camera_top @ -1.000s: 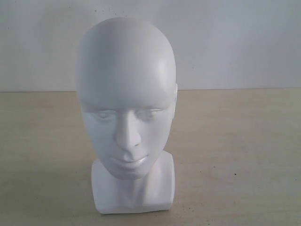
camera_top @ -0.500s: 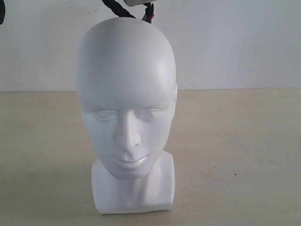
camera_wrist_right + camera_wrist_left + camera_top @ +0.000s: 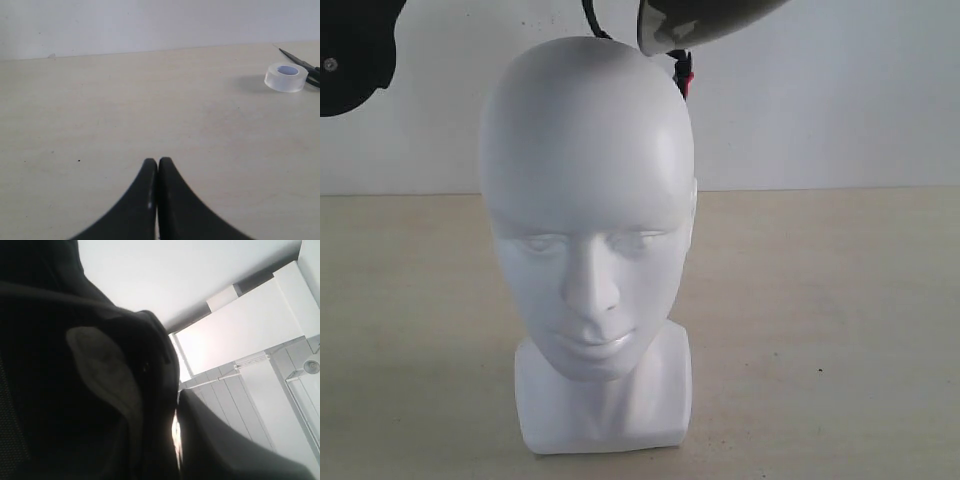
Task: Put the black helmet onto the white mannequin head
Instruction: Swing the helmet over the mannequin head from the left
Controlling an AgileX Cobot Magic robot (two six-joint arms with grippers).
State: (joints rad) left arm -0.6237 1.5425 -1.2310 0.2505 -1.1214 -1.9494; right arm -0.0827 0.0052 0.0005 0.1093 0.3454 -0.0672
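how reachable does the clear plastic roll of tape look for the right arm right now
Probably yes: only bare beige tabletop lies between the right gripper and the clear tape roll. Its jaws are shut, so they would need to open first.

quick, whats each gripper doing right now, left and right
left gripper: jaws hidden in its own view, but apparently holding the glossy black rounded helmet, which hangs aloft.
right gripper: closed, holding nothing.
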